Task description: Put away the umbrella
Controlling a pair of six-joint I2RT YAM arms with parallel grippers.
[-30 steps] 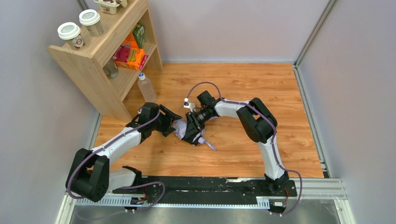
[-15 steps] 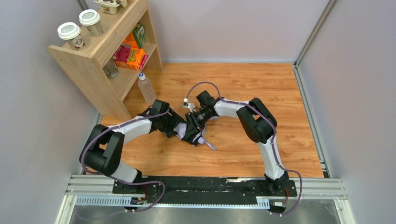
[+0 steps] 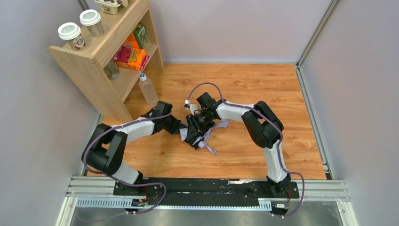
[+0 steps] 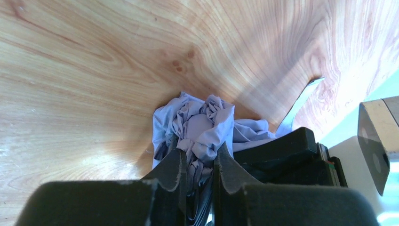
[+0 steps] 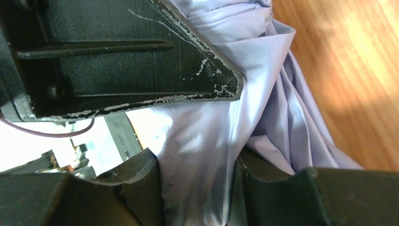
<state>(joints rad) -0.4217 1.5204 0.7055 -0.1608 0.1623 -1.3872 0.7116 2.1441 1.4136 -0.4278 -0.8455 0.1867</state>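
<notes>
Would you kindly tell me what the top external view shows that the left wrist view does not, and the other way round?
Only the top external view shows the wooden shelf with two lidded cups on top and colourful boxes inside, plus the clear bottle standing beside it. Only the left wrist view shows, close up, the umbrella fabric crumpled and pinched between the left gripper fingers. Both show the umbrella, the left gripper and the wooden tabletop.
</notes>
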